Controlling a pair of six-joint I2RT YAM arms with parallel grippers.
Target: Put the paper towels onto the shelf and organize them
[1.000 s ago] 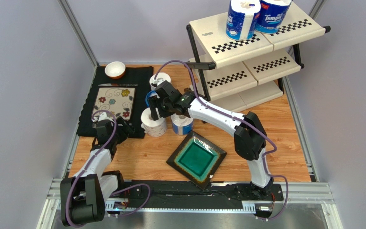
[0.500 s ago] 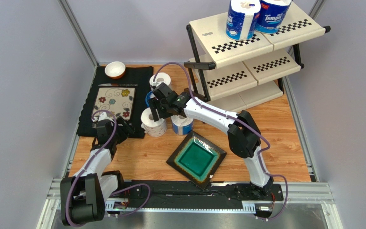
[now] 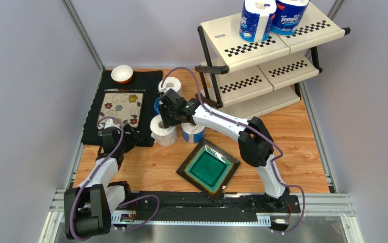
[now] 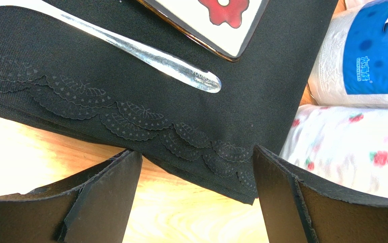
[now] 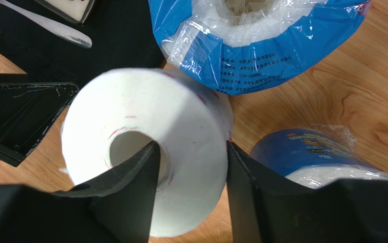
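A white paper towel roll (image 3: 162,131) (image 5: 145,147) stands on the wood beside the placemat. My right gripper (image 3: 165,120) (image 5: 191,148) is shut on its wall, one finger inside the hollow core and the other against the outside. Blue-wrapped rolls (image 3: 193,132) (image 5: 262,45) stand close around it, and another white roll (image 3: 172,84) sits behind. Two Tempo rolls (image 3: 256,19) stand on the top tier of the shelf (image 3: 231,38). My left gripper (image 3: 129,135) (image 4: 196,154) hangs open and empty over the placemat's edge.
A black floral placemat (image 3: 92,119) (image 4: 130,96) carries a flowered tile (image 3: 122,107) and a fork (image 4: 165,63). A small bowl (image 3: 122,74) sits at its far end. A green square plate (image 3: 207,168) lies near the right arm's base.
My right gripper has narrowed its jaws onto the white roll's wall and shifted slightly down. The left arm has not moved.
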